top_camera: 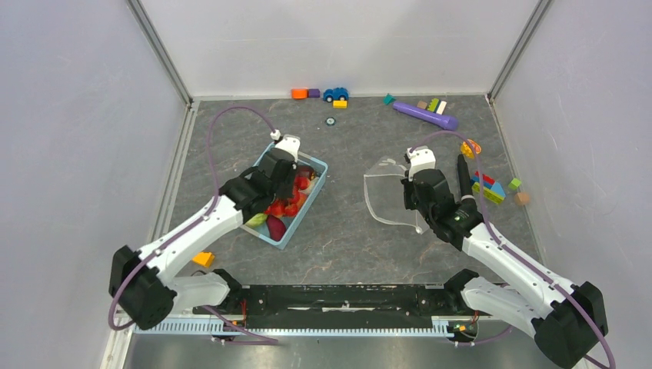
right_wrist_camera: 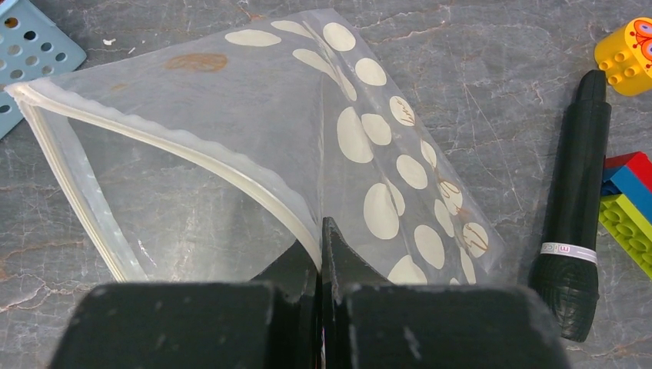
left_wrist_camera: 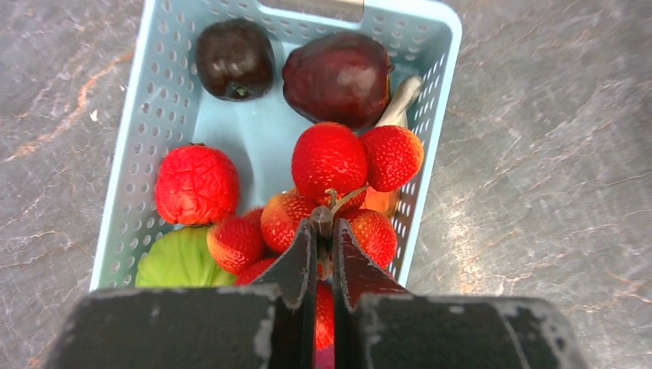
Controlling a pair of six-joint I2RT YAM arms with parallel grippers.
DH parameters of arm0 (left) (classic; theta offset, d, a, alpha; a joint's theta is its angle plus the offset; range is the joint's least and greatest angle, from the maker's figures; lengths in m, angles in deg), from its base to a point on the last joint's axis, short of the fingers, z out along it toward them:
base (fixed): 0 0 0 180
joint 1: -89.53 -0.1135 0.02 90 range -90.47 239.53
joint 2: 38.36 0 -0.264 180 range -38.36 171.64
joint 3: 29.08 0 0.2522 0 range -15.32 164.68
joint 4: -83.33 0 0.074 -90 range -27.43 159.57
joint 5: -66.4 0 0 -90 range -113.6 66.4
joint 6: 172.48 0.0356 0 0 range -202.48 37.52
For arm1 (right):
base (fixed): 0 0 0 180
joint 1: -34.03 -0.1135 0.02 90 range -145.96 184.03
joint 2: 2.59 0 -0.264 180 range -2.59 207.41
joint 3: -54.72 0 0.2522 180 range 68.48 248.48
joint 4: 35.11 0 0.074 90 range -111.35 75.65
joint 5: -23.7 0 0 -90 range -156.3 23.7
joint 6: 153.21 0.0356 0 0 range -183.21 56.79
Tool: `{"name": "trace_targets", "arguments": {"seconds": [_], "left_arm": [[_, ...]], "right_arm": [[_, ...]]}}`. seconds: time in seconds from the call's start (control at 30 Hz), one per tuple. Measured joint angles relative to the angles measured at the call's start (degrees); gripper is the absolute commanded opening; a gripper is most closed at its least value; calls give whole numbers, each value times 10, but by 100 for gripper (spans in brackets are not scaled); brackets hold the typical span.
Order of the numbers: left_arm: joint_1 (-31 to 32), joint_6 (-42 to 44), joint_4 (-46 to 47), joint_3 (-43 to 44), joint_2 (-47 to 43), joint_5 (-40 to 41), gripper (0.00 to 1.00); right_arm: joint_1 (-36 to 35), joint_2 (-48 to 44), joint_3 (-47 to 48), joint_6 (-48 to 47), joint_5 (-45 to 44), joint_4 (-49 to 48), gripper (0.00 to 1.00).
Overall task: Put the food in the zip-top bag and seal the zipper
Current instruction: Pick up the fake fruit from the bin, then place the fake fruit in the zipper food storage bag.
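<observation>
At the tips of the left gripper (left_wrist_camera: 323, 231), shut tight, a thin stem of the food (left_wrist_camera: 329, 157). Around it, red strawberries bunched close, with two dark maroon fruits beyond and a green piece near the wrist. All of it inside the blue basket (left_wrist_camera: 442, 100).

To the right, well apart across the table, right gripper (right_wrist_camera: 321, 238) clamped shut on the raised rim of the bag (right_wrist_camera: 384, 138). Zipper (right_wrist_camera: 177, 142) parted, mouth gaping left toward the basket. Slider tab not visible.

Likely next: lift, then carry rightward into that mouth. Left arm nearer the food, right arm only propping the bag open.
</observation>
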Motion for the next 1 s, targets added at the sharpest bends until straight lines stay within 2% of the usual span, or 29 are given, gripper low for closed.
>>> {"name": "trace_targets", "arguments": {"seconds": [0.27,0.4,0.53,0.77,1.0], "left_arm": [[6,-17,3,5,-116,-35,2],[10,-18,37,5,-160,-100,2],[11,-28,115,-7,-191,-201,2],[36,-68,266,-18,-156,-378,2],[73,-78,372,-22,-105,-454,2]], "right_arm": [[0,19,44,25,14,61,0],[0,41,70,34,31,77,0],[0,50,79,48,53,90,0],[0,54,86,76,95,85,0],[0,47,87,109,160,67,0]]}}
